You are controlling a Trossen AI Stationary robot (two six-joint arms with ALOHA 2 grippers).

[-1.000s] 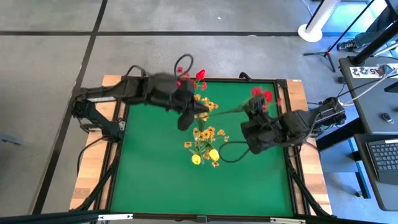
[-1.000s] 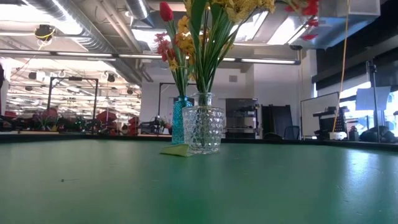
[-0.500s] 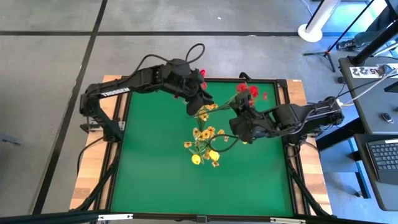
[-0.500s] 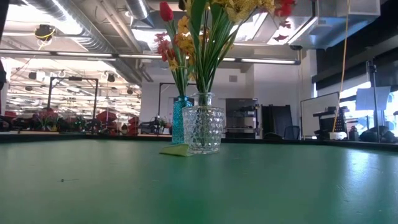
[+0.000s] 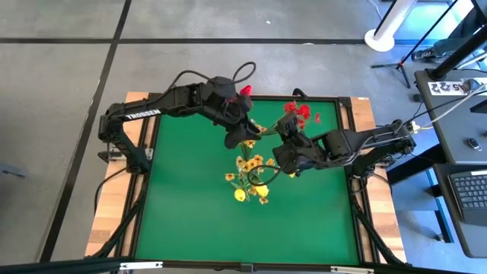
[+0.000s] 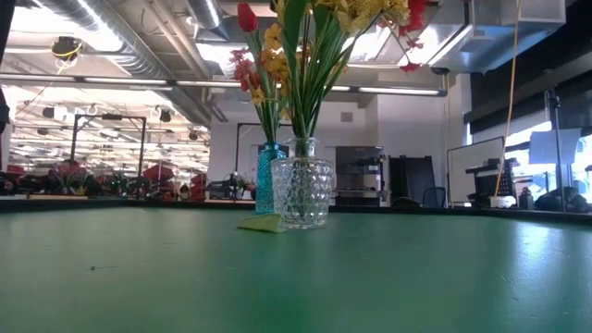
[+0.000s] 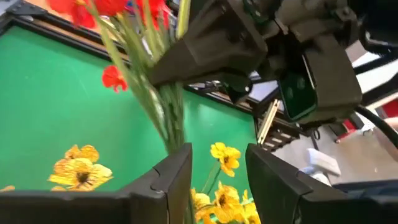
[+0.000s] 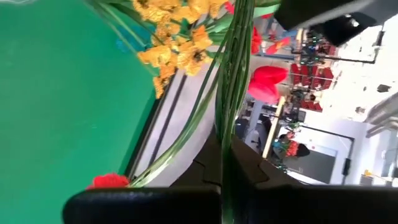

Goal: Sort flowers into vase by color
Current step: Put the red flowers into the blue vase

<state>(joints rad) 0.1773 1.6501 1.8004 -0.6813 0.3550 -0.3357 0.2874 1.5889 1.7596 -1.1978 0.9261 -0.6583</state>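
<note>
A big open workshop with strip lights and ducting runs on behind the green surface, which sits in a wooden frame on grey floor.

Both arms meet over the far middle of the surface. The right pincer is clamped together on the green stems of a red sprig, whose blooms stick out toward the far edge. In the right wrist view the stems run straight up from between its shut fingers. My guess is it holds the sprig high and slanted so the stem ends can be steered down into a vase mouth.

The left pincer hangs just beside it with fingers apart. In the left wrist view the stems of the sprig pass just in front of the gap, but I see nothing gripped. It looks placed to steady or take over the sprig, though that is only my reading.

Two vases stand close together near the middle, seen from surface height. The clear faceted vase holds a thick bunch of green stems topped with yellow blooms, which from above spread toward the near side. The slim blue vase just behind it holds fewer stems, with a red bud on top; paler blooms below it I can't sort by colour. A small yellowish scrap lies at the clear vase's foot.
</note>
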